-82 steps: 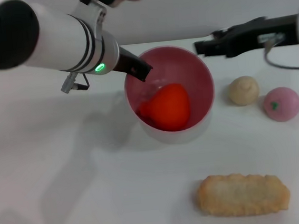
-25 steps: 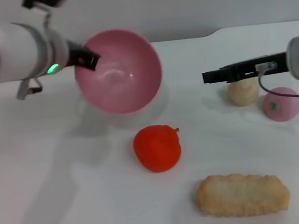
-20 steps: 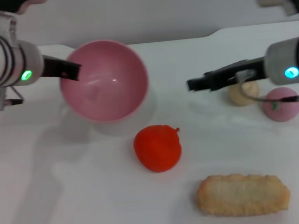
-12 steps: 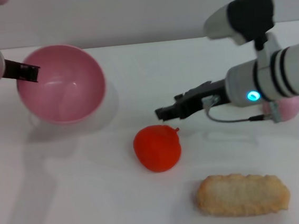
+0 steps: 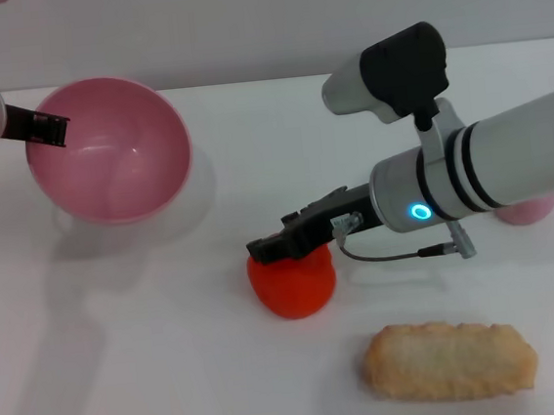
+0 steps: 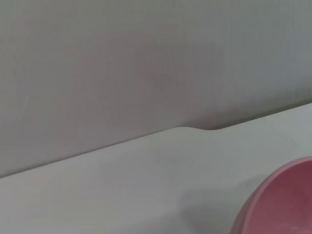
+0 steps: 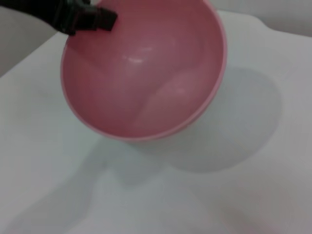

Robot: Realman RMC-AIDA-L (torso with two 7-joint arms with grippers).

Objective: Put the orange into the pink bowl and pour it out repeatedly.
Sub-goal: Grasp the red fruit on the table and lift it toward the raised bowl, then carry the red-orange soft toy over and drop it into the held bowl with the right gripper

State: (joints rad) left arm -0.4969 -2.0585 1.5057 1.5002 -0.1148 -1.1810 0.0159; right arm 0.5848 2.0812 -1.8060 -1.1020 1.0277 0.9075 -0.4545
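The orange (image 5: 294, 286) lies on the white table near the middle, out of the bowl. My right gripper (image 5: 273, 246) sits right over its top, at or just above the surface. The pink bowl (image 5: 110, 150) is at the far left, lifted and tilted with its empty inside toward me. My left gripper (image 5: 49, 129) is shut on its left rim. In the right wrist view the pink bowl (image 7: 146, 73) shows empty, with the left gripper (image 7: 92, 18) clamped on its edge. The left wrist view catches only a slice of the bowl (image 6: 285, 204).
A breaded, golden oblong food piece (image 5: 449, 360) lies near the front right. A pink ball (image 5: 530, 209) peeks out behind my right forearm (image 5: 490, 172). The table's back edge (image 6: 185, 129) runs along a grey wall.
The orange, in the bowl 3.3 s ago, now lies on the table. The left arm carried the bowl to the left. The right gripper swung left and down onto the orange.
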